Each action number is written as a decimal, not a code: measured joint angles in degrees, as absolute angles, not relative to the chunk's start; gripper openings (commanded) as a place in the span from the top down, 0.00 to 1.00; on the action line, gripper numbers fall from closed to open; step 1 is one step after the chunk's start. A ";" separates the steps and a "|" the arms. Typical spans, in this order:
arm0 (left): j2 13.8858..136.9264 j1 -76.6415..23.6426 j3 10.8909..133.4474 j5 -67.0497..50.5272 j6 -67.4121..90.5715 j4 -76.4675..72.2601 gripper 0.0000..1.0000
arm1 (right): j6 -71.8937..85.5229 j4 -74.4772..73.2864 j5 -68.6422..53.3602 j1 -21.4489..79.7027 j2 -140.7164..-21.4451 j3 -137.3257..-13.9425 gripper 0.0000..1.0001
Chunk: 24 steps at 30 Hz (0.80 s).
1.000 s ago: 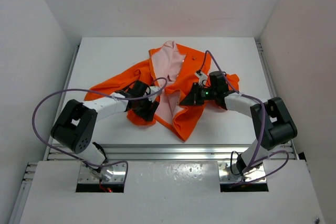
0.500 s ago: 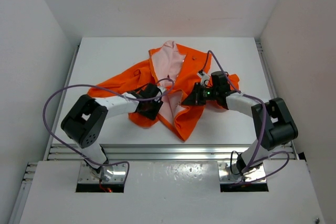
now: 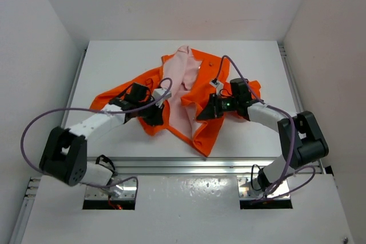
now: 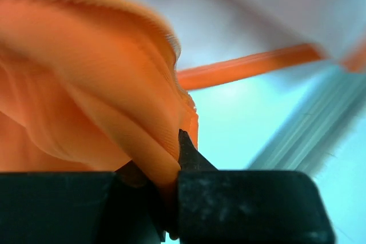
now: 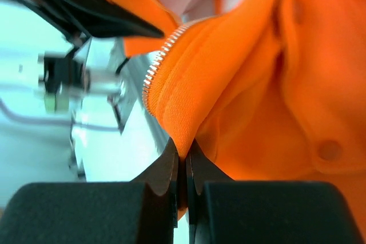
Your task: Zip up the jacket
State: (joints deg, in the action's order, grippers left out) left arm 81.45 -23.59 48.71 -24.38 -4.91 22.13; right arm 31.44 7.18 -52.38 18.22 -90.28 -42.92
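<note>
Left jaws are clamped on a fold of the orange jacket (image 3: 201, 71) at its eight o'clock; my right jaws pinch its zipper edge (image 5: 157, 67) at four o'clock. I see it lying open mid-desk (image 3: 114, 61).
</note>
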 measured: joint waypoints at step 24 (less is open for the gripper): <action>67.92 -23.18 38.46 -57.32 5.28 -1.10 1.00 | 47.90 39.64 -64.03 25.69 -86.26 -32.16 1.00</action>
State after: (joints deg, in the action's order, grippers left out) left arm 67.92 -23.18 38.46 -57.32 5.28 -1.10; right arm 47.90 39.64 -64.03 25.69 -86.26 -32.16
